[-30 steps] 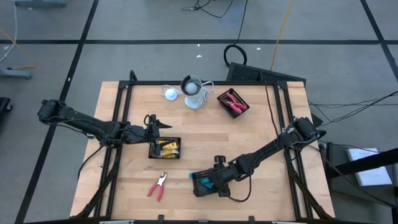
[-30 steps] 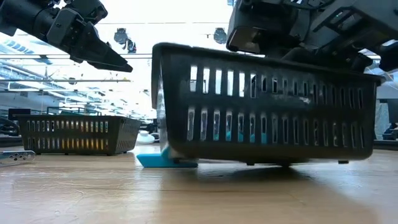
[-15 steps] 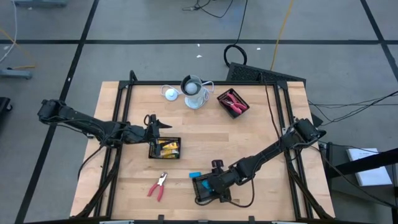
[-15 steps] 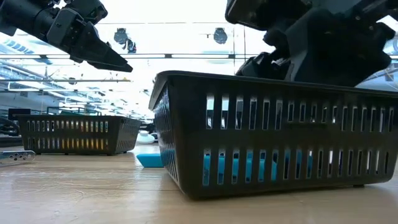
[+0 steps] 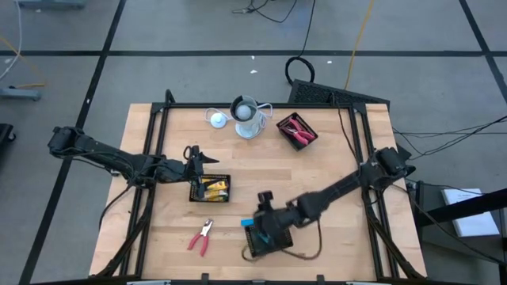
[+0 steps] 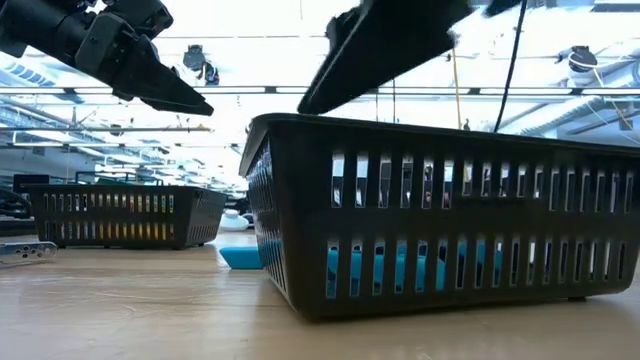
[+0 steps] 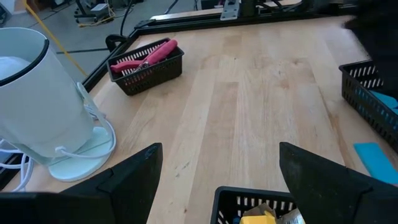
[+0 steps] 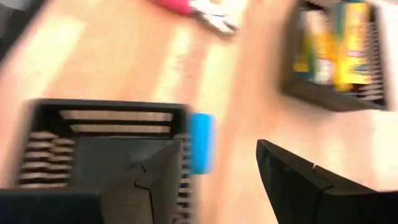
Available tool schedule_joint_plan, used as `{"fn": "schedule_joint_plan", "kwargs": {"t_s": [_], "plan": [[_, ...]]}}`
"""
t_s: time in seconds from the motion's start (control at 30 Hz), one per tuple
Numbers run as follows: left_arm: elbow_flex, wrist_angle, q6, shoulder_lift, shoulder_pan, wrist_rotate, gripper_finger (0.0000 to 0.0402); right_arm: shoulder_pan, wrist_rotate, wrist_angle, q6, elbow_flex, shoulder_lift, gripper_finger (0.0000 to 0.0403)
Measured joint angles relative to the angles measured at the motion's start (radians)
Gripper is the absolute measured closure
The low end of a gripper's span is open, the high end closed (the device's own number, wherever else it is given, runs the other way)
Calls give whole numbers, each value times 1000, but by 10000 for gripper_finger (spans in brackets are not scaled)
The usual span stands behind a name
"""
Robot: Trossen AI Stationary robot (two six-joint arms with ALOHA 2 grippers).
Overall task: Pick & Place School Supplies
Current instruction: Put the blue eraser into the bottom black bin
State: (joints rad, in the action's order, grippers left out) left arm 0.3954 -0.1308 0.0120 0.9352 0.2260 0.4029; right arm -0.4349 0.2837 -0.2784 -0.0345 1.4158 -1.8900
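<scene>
While the left gripper (image 5: pixel 196 156) hangs wide open and empty just above the tray of yellow-and-black pieces (image 5: pixel 211 188), the right gripper (image 5: pixel 264 210) hovers over the near tray (image 5: pixel 268 240), fingers parted, holding nothing. One light-blue piece (image 5: pixel 248 222) lies on the table just beside that tray; red-handled pliers (image 5: pixel 201 236) lie farther left.
</scene>
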Motion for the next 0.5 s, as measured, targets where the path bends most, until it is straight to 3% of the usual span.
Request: {"fn": "schedule_joint_plan", "kwargs": {"t_s": [0.07, 0.27, 0.5], "plan": [[0, 3, -3, 0, 0, 3, 76, 49, -36, 47, 26, 0, 3, 207], [1, 32, -8, 0, 0, 39, 76, 160, -274, 230, 40, 1, -18, 207], [1, 39, -6, 0, 0, 43, 76, 159, -340, 258, 56, 1, -43, 246]]}}
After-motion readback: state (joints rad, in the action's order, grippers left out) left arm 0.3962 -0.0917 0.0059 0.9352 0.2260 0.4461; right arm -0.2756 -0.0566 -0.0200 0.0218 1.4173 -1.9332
